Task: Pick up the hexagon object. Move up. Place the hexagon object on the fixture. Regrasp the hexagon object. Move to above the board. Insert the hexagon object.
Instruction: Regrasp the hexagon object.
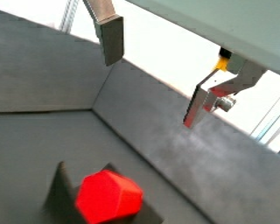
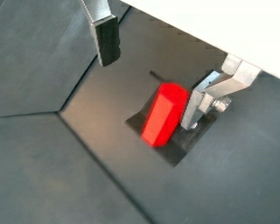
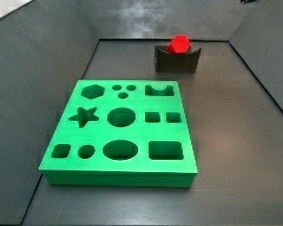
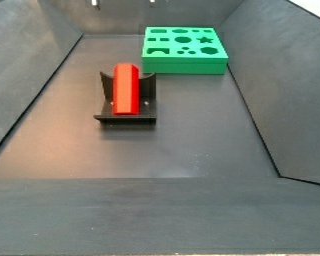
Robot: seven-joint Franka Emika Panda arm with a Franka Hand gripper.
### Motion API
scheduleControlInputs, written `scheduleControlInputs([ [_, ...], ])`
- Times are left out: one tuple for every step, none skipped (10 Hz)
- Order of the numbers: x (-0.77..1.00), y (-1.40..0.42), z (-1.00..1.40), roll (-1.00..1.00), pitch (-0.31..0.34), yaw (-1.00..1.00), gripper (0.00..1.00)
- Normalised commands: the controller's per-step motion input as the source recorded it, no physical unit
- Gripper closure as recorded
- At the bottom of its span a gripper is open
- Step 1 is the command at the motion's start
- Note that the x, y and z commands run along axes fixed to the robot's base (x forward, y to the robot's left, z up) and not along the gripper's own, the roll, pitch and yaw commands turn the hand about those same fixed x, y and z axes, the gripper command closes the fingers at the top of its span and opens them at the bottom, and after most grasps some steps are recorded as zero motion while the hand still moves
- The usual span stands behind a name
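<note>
Since the hexagon object (image 4: 125, 88) is seen lying in the fixture (image 4: 125, 113) at the frame's upper left, the regrasp is judged pending — the gripper (image 2: 154, 54), spread and empty above it, must be lowered around it.

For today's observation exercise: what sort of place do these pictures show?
Probably a robot test cell: a dark walled bin holds a green board of shaped holes, a red hexagon object resting on the fixture, and an open pincer above.
</note>
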Motion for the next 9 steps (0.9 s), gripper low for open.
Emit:
scheduleControlInputs([
  [0.12,-0.05,-0.02,0.88,0.179,0.16,0.0],
  [0.12,-0.05,-0.02,0.65,0.16,0.18,0.0],
  [0.12,-0.05,-0.03,0.47,0.141,0.19,0.0],
  [0.13,-0.05,-0.02,0.36,0.129,0.2,0.0],
  [0.11,-0.03,-0.01,0.2,0.083,0.2,0.0],
  [0.04,0.07,-1.0,0.2,0.057,0.16,0.0],
  [0.04,0.07,-1.0,0.19,0.037,0.16,0.0],
  [0.05,0.07,-1.0,0.19,0.017,0.15,0.0],
  [0.06,0.05,-1.0,0.16,-0.013,0.13,0.0],
])
